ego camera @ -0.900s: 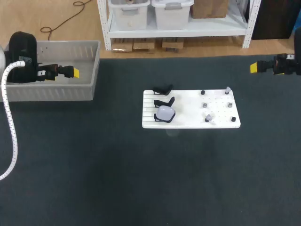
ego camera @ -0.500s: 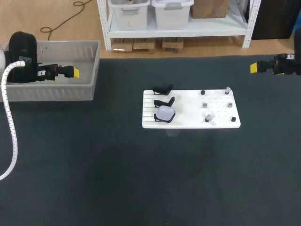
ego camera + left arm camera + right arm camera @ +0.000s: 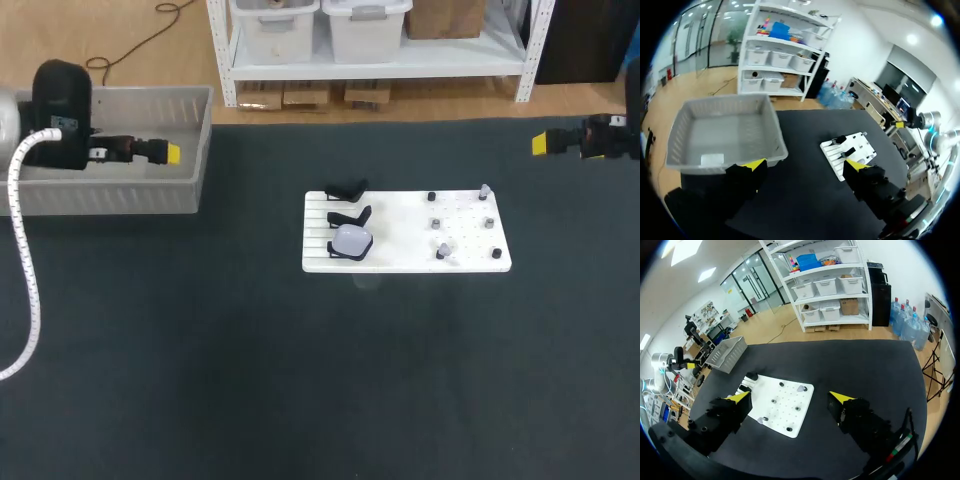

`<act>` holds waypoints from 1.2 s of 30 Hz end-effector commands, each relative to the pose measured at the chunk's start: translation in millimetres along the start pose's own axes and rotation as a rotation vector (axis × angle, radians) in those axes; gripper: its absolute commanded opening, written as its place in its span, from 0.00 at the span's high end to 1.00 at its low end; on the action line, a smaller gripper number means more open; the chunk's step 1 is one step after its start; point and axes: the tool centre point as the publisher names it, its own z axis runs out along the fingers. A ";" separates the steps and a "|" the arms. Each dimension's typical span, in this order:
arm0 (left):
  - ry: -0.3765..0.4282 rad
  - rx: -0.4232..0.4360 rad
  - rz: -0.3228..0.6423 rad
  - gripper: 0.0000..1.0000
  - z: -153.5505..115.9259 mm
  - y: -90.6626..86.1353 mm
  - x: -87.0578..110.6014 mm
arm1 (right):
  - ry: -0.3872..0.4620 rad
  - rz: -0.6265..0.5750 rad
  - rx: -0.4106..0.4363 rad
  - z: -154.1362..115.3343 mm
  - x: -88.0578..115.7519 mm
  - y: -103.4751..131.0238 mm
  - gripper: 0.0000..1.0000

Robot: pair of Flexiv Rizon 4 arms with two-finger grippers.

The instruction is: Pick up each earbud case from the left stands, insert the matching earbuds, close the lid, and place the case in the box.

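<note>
A pale, rounded earbud case (image 3: 351, 240) sits on the black stand nearest the robot, at the left end of the white board (image 3: 400, 258). The left gripper (image 3: 804, 165), over the grey box (image 3: 110, 195), and the right gripper (image 3: 791, 396) both hang spread, holding nothing. A label (image 3: 712, 159) on the box floor is too small to read.

Left arm (image 3: 58, 100) at 10 o'clock is chunky black with a ribbed white hose (image 3: 22, 270); left gripper (image 3: 170, 153) and right gripper (image 3: 540, 144) are black, 2 yellow tips each
</note>
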 end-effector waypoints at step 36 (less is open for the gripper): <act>0.123 0.699 0.864 0.00 74.7 -68.4 21.7 | 0.001 0.000 0.000 -0.4 -0.2 0.0 0.00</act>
